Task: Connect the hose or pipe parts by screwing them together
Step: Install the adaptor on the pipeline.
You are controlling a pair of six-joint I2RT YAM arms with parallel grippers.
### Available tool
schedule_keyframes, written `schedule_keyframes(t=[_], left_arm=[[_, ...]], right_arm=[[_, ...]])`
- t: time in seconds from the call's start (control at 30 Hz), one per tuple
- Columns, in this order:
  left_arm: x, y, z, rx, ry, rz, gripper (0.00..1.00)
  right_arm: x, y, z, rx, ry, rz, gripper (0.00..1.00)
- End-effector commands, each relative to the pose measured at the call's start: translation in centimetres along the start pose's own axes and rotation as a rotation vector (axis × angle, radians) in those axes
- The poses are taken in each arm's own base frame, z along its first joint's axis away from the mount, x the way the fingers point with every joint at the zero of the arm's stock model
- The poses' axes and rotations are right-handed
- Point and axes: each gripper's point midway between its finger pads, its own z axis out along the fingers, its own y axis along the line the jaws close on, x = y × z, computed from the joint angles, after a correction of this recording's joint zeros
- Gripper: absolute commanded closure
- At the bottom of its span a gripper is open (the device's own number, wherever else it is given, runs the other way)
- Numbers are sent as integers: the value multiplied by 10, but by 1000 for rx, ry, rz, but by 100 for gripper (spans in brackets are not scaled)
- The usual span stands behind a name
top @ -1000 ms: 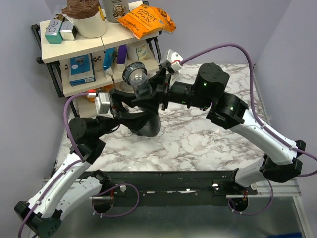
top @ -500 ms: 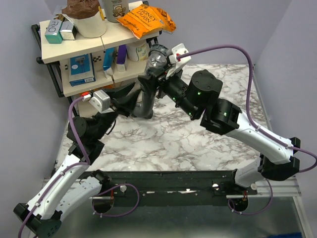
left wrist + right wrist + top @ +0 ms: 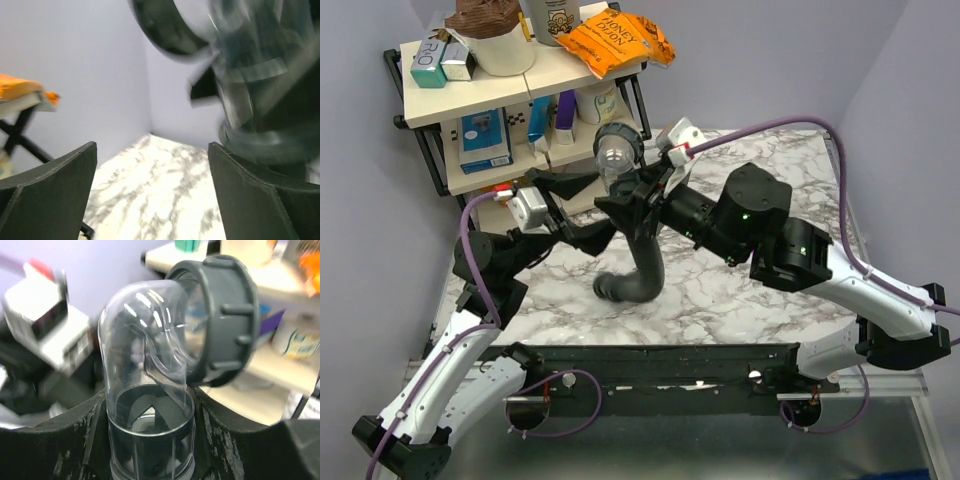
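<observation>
My right gripper (image 3: 632, 198) is shut on a clear elbow pipe (image 3: 614, 158), seen close up as a transparent bend (image 3: 142, 340) standing between the fingers (image 3: 235, 440). A dark grey ribbed ring nut (image 3: 227, 315) sits on the elbow's upper mouth (image 3: 620, 135). From the elbow's lower end a dark flexible hose (image 3: 646, 262) hangs and curls left, its free end (image 3: 608, 289) on the marble table. My left gripper (image 3: 580, 208) stands open just left of the hose, apart from it. In the left wrist view its gap (image 3: 152, 195) holds nothing, and the pipe (image 3: 260, 100) is a blur at upper right.
A three-level shelf (image 3: 470, 95) at the back left carries boxes, a cup and an orange snack bag (image 3: 617, 40), close behind the held elbow. Purple cables (image 3: 770, 130) arch over the right arm. The marble table (image 3: 740, 300) ends at a black rail (image 3: 650, 360) in front.
My left gripper has let go of the hose and opened wide. The right gripper has swung the elbow upright, and the hose now dangles down to the table.
</observation>
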Motion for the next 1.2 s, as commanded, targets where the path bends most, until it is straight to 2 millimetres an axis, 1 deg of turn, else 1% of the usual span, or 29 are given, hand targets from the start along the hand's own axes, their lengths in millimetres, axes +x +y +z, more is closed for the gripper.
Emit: schedule_keyframes(t=[0.0,0.07,0.1,0.2,0.3,0.37,0.4,0.43,0.5,0.53,0.57,0.6,0.63,0.67,0.7,0.73,0.77,0.8,0.83,0.87,0.9,0.93,0.97,1.0,1.03,1.07,1.1,1.13,1.17], left_arm=[[5,-78,-19,400,76,-45,1],[7,-81,-21,428,88,-40,1],[8,-87,-24,467,98,-43,1],[7,-100,-31,545,111,-71,1],[-1,-102,-29,544,85,-124,1],[-10,-90,-18,456,47,-170,1],[-14,-84,-14,414,29,-181,1],[-21,-64,-5,285,-15,-211,1],[-26,-39,3,140,-52,-249,1],[-29,-27,6,65,-67,-276,1],[-34,-6,8,-52,-111,-299,1],[-37,0,9,-83,-125,-305,1],[-43,1,10,-85,-144,-321,1],[-47,-4,10,-57,-151,-327,1],[-51,-7,10,-37,-160,-336,1],[-59,-15,8,3,-181,-349,1],[-62,-21,7,33,-183,-353,1],[-63,-30,5,83,-175,-352,1],[-66,-33,4,97,-180,-354,1],[-68,-35,2,104,-181,-353,1],[-67,-38,1,120,-173,-346,1],[-66,-40,0,128,-168,-328,1],[-64,-42,0,136,-160,-319,1],[-63,-42,-1,140,-156,-310,1],[-58,-40,-2,126,-150,-299,1],[-55,-38,-2,118,-148,-292,1],[-52,-36,-2,112,-147,-284,1],[-46,-34,-1,107,-138,-271,1],[-42,-34,0,110,-132,-264,1]], right_arm=[[-44,-20,0,70,-137,-15,99],[-48,-24,-5,82,-142,-30,99],[-51,-26,-9,86,-147,-32,99],[-50,-26,-10,79,-146,-45,99],[-44,-22,-6,60,-134,-46,99],[-41,-18,-2,39,-131,-43,99],[-44,-18,-2,33,-138,-42,99],[-45,-17,0,30,-139,-42,99],[-53,-15,-1,11,-157,-41,99],[-66,-16,-4,11,-186,-38,99],[-69,-15,-3,5,-193,-42,99],[-75,-15,-3,3,-205,-45,99],[-92,-20,-7,7,-243,-37,99],[-93,-17,-1,-13,-247,-40,99],[-100,-17,1,-19,-261,-37,99],[-103,-22,5,-10,-269,-48,99],[-115,-23,4,-14,-297,-51,99],[-108,-23,16,-15,-281,-59,99],[-109,-27,20,-12,-283,-61,99],[-112,-24,21,-36,-293,-60,99],[-107,-23,28,-45,-281,-56,99],[-105,-24,31,-54,-280,-46,99],[-103,-20,33,-76,-278,-42,99],[-94,-18,36,-90,-261,-39,99],[-98,-16,32,-105,-279,-25,99],[-96,-11,30,-136,-281,-22,99],[-75,-4,36,-171,-243,-23,99],[-84,-1,27,-191,-279,-9,99],[-78,2,27,-213,-276,-10,99]])
